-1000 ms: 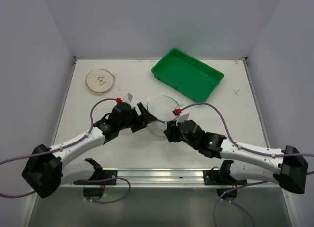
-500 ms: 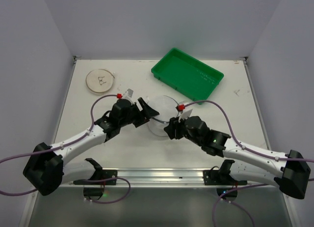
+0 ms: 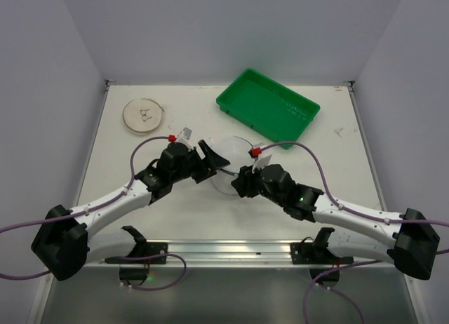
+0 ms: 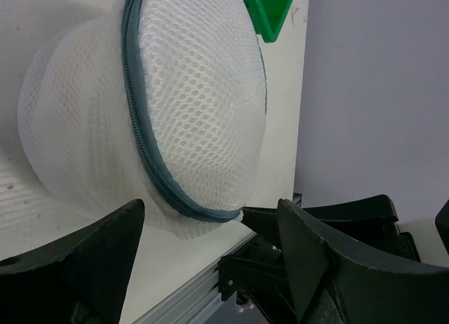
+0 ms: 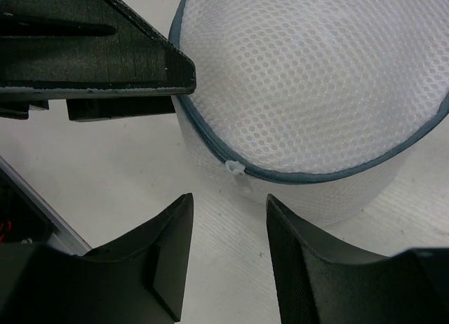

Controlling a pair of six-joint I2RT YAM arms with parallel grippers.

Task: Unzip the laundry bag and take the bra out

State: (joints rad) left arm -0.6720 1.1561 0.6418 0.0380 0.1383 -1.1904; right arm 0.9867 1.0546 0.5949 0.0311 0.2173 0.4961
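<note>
"Two tools are by the laundry bag. Are they holding it?"

"No. Both are open with nothing between their fingers. From above, the bag sits in the middle of the frame on the worktop. The left tool is at its left and the right tool is at its lower right."

"What shows only from above?"

"The whole green tray at the upper right and the beige disc at the upper left. The left wrist view shows just a corner of the tray."

"And up close?"

"The right wrist view shows the gray zipper and its little white pull tab, just ahead of the tool's gap. The zipper looks shut where I can see it."

"What's inside the bag?"

"I can't tell. The mesh is too cloudy."
</note>
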